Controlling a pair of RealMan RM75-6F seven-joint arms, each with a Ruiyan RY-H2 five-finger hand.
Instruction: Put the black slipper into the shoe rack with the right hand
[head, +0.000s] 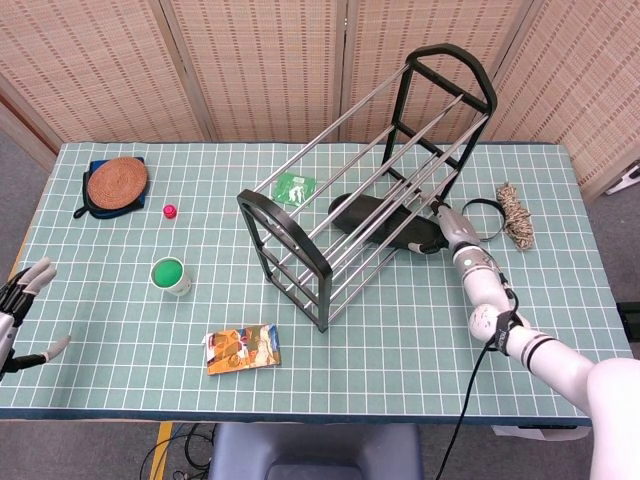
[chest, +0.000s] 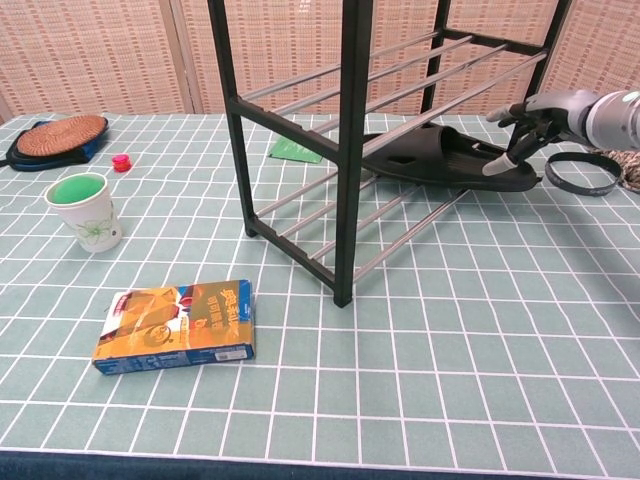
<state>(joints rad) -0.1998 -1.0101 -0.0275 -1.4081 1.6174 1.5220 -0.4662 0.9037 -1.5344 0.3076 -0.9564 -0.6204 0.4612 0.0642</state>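
The black slipper (head: 382, 216) (chest: 440, 158) lies flat on the lower rails of the black and silver shoe rack (head: 300, 250) (chest: 350, 150), which stands upright in the middle of the table. Its heel end pokes out of the rack's right side. My right hand (head: 452, 224) (chest: 540, 112) hovers just right of that heel with fingers spread, and one fingertip (chest: 496, 166) touches the slipper's end. My left hand (head: 20, 308) shows only in the head view, at the table's left edge, fingers apart and holding nothing.
A green cup (chest: 85, 210), a red cap (chest: 121, 162) and a woven coaster (chest: 62, 134) stand at the left. An orange box (chest: 175, 325) lies in front of the rack, a green packet (chest: 295, 151) behind it. A rope coil (head: 514, 215) and a black cord loop (chest: 575, 192) lie right of my right hand.
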